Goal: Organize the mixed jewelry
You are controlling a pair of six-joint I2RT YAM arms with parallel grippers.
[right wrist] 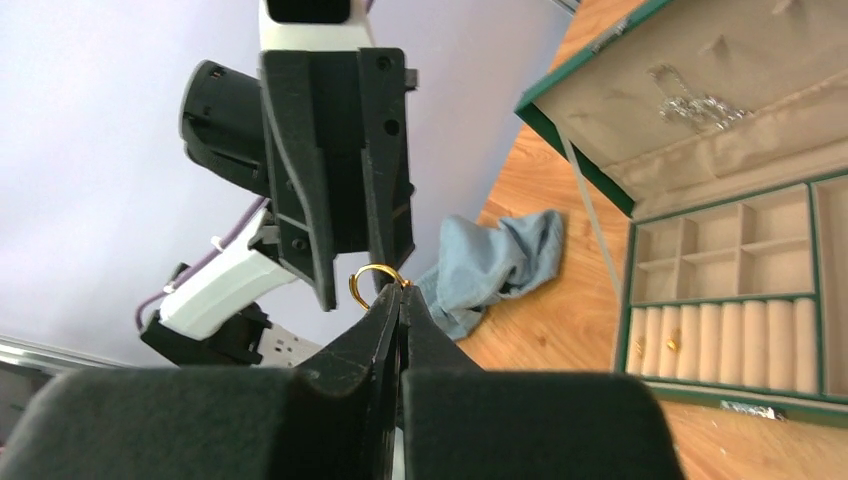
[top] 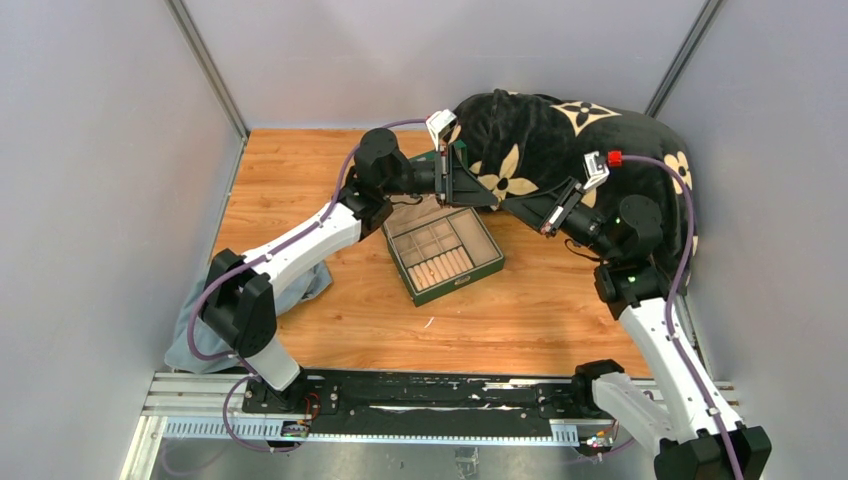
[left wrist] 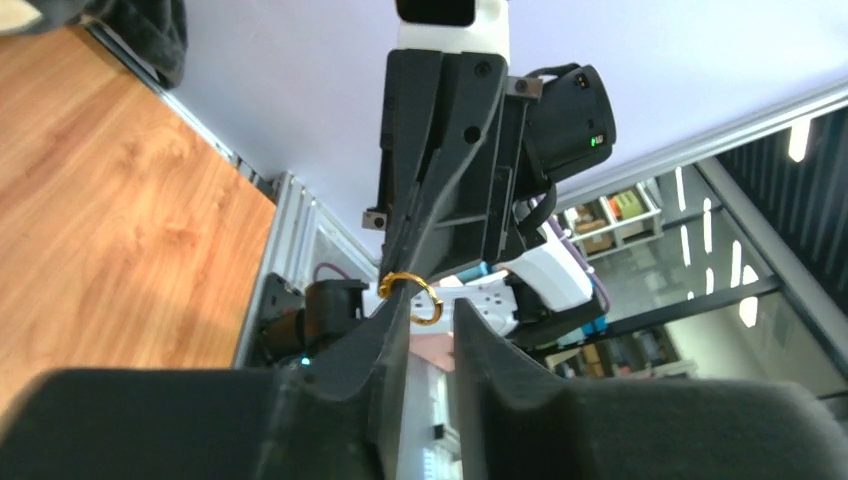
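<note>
A small gold ring (right wrist: 373, 283) is pinched in the tips of my right gripper (right wrist: 402, 292), which is shut on it. My left gripper (left wrist: 432, 305) is open, tip to tip with the right one; the ring (left wrist: 412, 296) sits at its left fingertip and reaches into the gap. Both grippers meet in the air (top: 497, 198) above the far edge of the open green box (top: 445, 250). A silvery cluster (right wrist: 690, 105) lies in the box lid. Tiny gold pieces (right wrist: 672, 343) sit in the ring rolls.
The green box (right wrist: 620, 330) has several small compartments. A black blanket with tan flowers (top: 560, 140) is heaped at the back right. A blue-grey cloth (top: 310, 285) lies under the left arm. A thin pale sliver (top: 428, 322) lies on the wood.
</note>
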